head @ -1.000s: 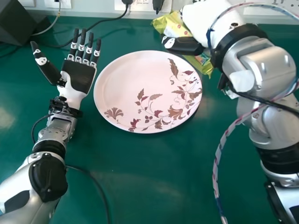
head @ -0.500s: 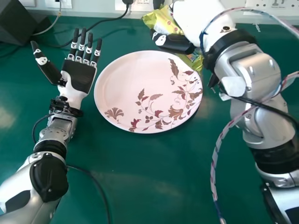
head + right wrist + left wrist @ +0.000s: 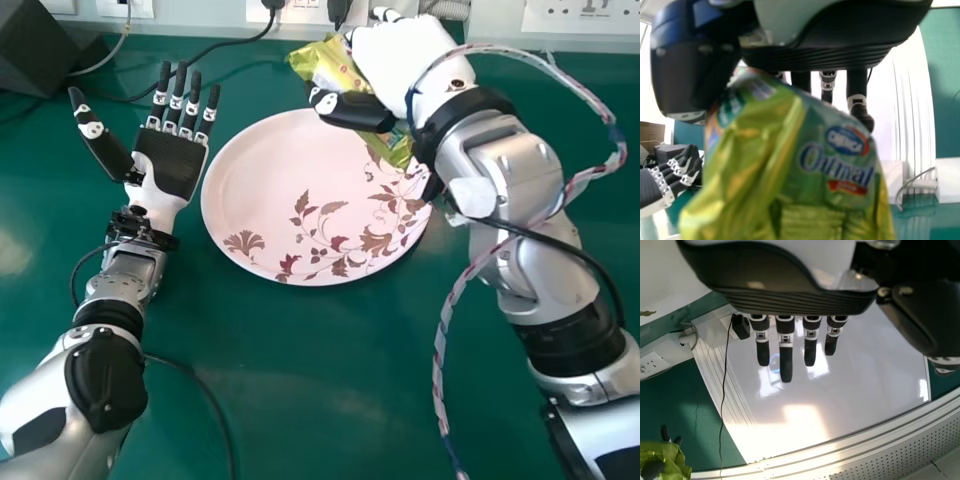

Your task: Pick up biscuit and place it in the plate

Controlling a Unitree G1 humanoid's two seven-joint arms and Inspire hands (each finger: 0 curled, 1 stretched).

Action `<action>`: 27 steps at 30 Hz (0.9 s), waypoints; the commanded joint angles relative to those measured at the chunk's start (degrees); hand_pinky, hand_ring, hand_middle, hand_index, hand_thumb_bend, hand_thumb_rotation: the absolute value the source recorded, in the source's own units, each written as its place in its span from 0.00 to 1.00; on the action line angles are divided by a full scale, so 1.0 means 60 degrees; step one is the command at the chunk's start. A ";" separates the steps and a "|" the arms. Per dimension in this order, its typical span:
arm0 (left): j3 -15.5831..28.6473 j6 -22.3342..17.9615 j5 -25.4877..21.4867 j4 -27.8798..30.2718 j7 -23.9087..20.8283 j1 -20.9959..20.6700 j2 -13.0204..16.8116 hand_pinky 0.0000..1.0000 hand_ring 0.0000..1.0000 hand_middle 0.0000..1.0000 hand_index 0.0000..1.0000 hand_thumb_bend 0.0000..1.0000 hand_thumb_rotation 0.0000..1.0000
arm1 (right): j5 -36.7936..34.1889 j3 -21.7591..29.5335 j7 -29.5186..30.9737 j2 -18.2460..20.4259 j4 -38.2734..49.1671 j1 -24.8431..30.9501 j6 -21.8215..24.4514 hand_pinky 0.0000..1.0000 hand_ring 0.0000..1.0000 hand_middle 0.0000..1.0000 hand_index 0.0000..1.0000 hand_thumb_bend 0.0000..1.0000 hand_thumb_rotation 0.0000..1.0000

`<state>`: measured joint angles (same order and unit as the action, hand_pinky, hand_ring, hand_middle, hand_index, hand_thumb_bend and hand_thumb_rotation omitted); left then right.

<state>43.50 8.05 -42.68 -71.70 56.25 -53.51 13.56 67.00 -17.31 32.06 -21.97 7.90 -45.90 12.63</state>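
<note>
The biscuit packet (image 3: 327, 66) is clamped between the thumb and fingers of the right hand (image 3: 405, 58), at the far right side of the plate (image 3: 280, 180), its lower end overlapping the plate's rim in the head view; whether the two touch, I cannot tell. Left of the plate, the left hand (image 3: 170, 162) is held above the table, palm towards the head camera, with its fingers straight and apart. A dark box (image 3: 38, 48) sits beyond the plate, farther left
</note>
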 commanded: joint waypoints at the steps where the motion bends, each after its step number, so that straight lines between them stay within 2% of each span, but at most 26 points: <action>1: -0.0103 -0.0016 0.0149 -0.0265 0.0054 0.0291 -0.0216 0.87 0.80 0.94 1.00 0.98 0.64 | -0.0141 -0.0050 -0.0298 0.0048 -0.0099 0.0137 -0.0029 0.10 0.09 0.19 0.49 0.51 0.04; 14: -0.0012 0.0121 0.0186 -0.0254 0.0068 0.0272 -0.0229 0.92 0.83 0.92 0.99 0.99 0.59 | -0.0690 -0.0415 -0.1315 0.0066 -0.1814 0.0006 -0.0163 0.10 0.08 0.17 0.49 0.51 0.04; 19: -0.0019 0.0076 0.0202 -0.0249 -0.0002 0.0271 -0.0234 0.88 0.78 0.90 0.97 1.00 0.60 | -0.0715 -0.0660 -0.2064 -0.0018 -0.2551 -0.0063 -0.0485 0.09 0.08 0.17 0.49 0.51 0.04; 27: -0.0091 -0.0055 0.0276 -0.0229 0.0088 0.0269 -0.0261 0.88 0.78 0.91 0.96 0.97 0.57 | -0.0902 -0.0887 -0.2176 0.0186 -0.3012 -0.0151 -0.0395 0.08 0.06 0.14 0.49 0.51 0.04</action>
<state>43.47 7.72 -41.55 -71.79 56.31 -53.83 13.27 62.19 -22.16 19.59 -21.40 -10.08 -45.84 10.21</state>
